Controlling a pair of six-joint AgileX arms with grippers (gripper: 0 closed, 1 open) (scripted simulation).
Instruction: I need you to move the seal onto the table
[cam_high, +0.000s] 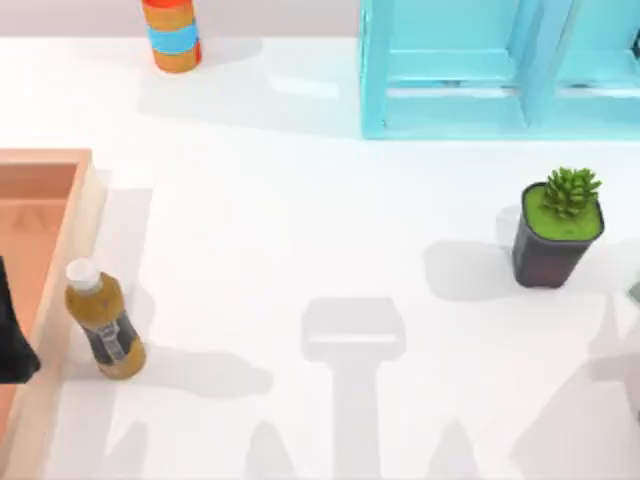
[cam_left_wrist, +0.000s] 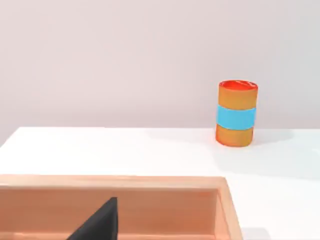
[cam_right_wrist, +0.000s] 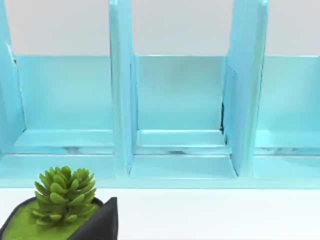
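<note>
The bench (cam_high: 300, 220) looked plain white, smooth and matt, while the tray (cam_high: 62, 225) had a pale orange-brown wood look with a smooth finish. The light-blue shelf unit (cam_right_wrist: 180, 105) looked smooth and faintly glossy. The striped can (cam_left_wrist: 236, 113) looked smooth with a slight sheen, and the amber bottle (cam_high: 105, 322) looked glossy under a white plastic-looking cap.

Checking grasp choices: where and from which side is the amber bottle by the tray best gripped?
Grip the amber bottle around its round body at the label, below the narrower white cap. It stands upright close beside the wooden tray, so probably come from its open right side.
</note>
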